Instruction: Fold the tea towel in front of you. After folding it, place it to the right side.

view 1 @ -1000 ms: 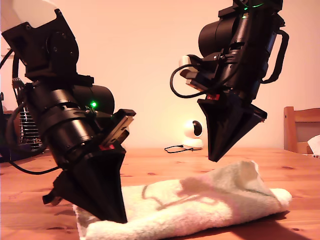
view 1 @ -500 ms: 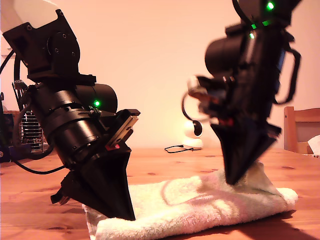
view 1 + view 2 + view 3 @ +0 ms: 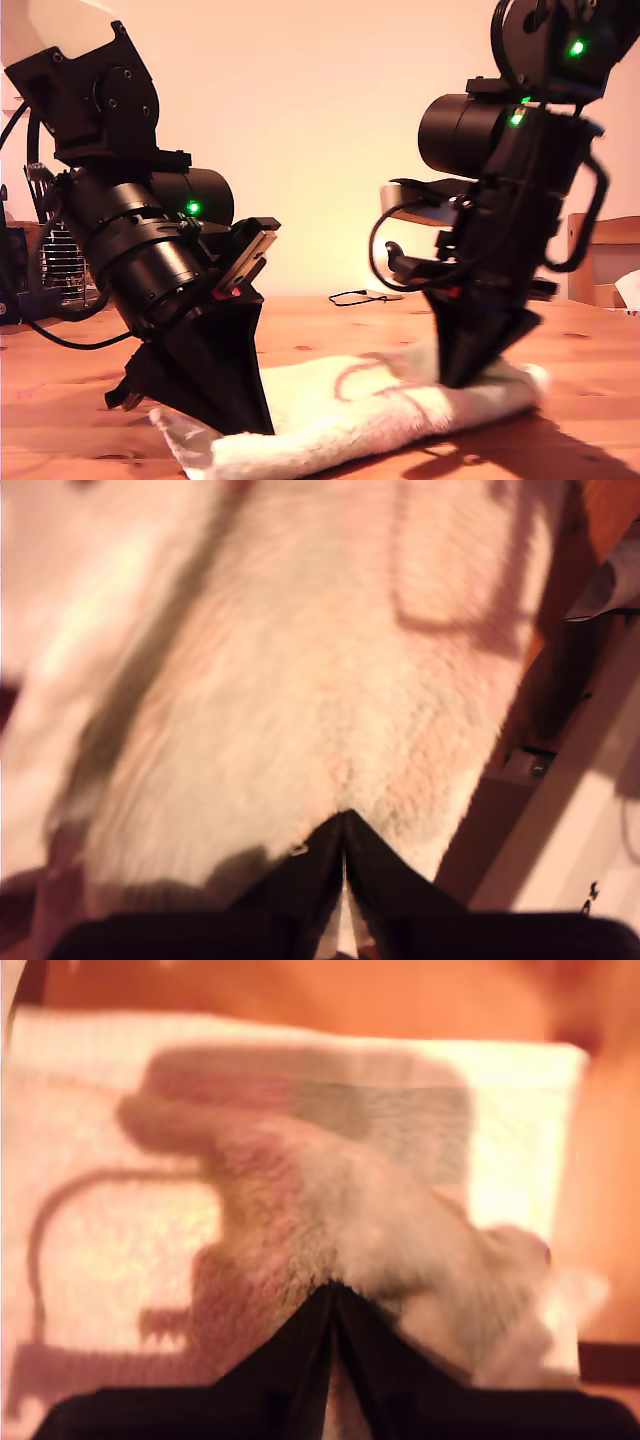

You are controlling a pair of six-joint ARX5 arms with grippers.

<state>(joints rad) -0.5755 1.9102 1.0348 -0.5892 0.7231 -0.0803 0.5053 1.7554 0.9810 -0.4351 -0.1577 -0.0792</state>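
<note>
Two arms are down on the tea towel (image 3: 350,420), which lies stretched out low on the wooden surface (image 3: 320,320), right at the front of the exterior view. The cloth is cream-white and fuzzy, and it is rumpled rather than flat.

My first end effector (image 3: 255,428) sits at the towel's end on the exterior view's left, with its black tips pressed into the pile near the front edge. In the first wrist view the towel (image 3: 280,680) fills nearly everything ahead of the tips (image 3: 343,815). The jaws are drawn together to a thin slit with a pale sliver of cloth in it, and the pile puckers toward them, so I read them as closed on the towel.

My second end effector (image 3: 460,380) is at the towel's other end, on the exterior view's right, where the cloth humps up around it. The second wrist view shows the towel (image 3: 480,1110) gathered into a soft bunch at the tips (image 3: 332,1285). These jaws are closed too, pinching that bunch. The arm's shadow, cable loop included, falls across the flat part of the towel beyond.

Behind the towel a thin dark cable (image 3: 350,296) lies on the surface. Past its right-hand end in the exterior view stands a wooden chair back (image 3: 600,250).
</note>
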